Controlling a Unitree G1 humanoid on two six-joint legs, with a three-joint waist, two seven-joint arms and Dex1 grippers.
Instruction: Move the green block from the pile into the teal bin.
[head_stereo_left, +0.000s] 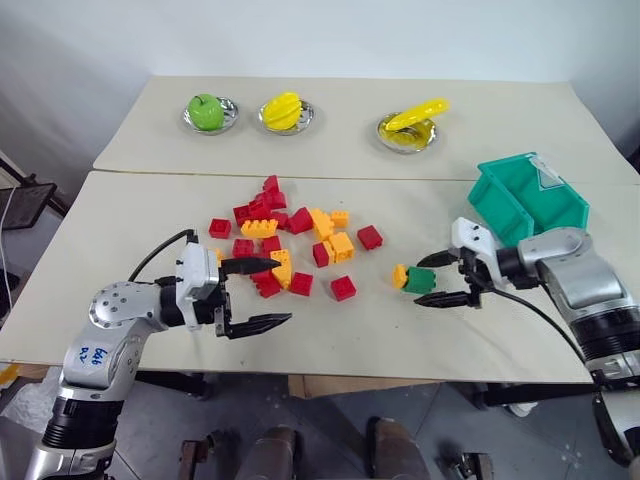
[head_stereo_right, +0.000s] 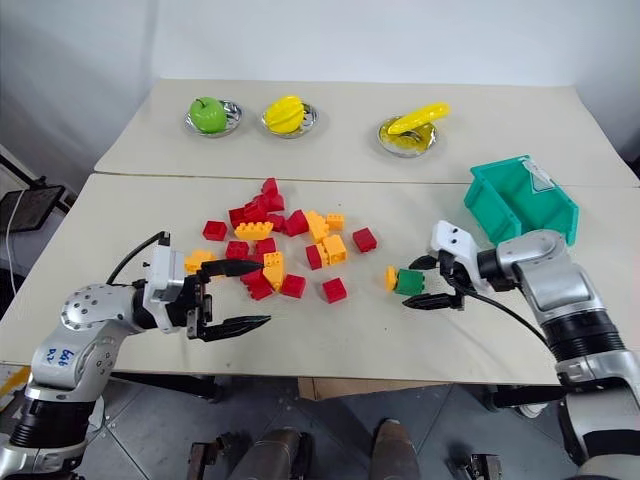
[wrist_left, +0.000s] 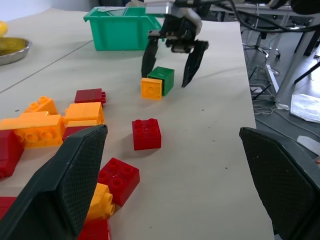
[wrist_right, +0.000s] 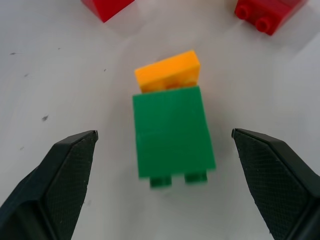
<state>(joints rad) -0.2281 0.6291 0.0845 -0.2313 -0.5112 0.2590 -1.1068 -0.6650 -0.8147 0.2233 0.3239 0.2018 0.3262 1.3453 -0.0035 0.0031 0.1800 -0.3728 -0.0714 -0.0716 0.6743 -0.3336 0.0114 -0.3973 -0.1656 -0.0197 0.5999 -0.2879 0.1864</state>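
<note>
- The left gripper (head_stereo_left: 255, 295), with its two black fingers spread wide and nothing between them, is seen at the near left edge of the beige table (head_stereo_left: 400, 340), just beside the near bricks of the pile.
- The right gripper (head_stereo_left: 442, 279) is seen at the near right, fingers apart on either side of the small boxy green plastic brick (head_stereo_left: 420, 280); no contact with the brick can be made out, and no grip has been closed.
- The green brick rests on the table, touching a small yellow-orange brick (head_stereo_left: 400, 275) on its left side, and is set apart to the right of the main pile.
- The pile of red and yellow-orange plastic toy bricks (head_stereo_left: 285, 240) is spread over the middle of the table.
- The teal plastic open-topped bin (head_stereo_left: 530, 200) stands further back on the right, near the right arm, and no brick is seen inside.
- The task is judged to be at an early stage: the brick is framed for grasping, while closing, lifting, carrying and dropping into the bin are left.
</note>
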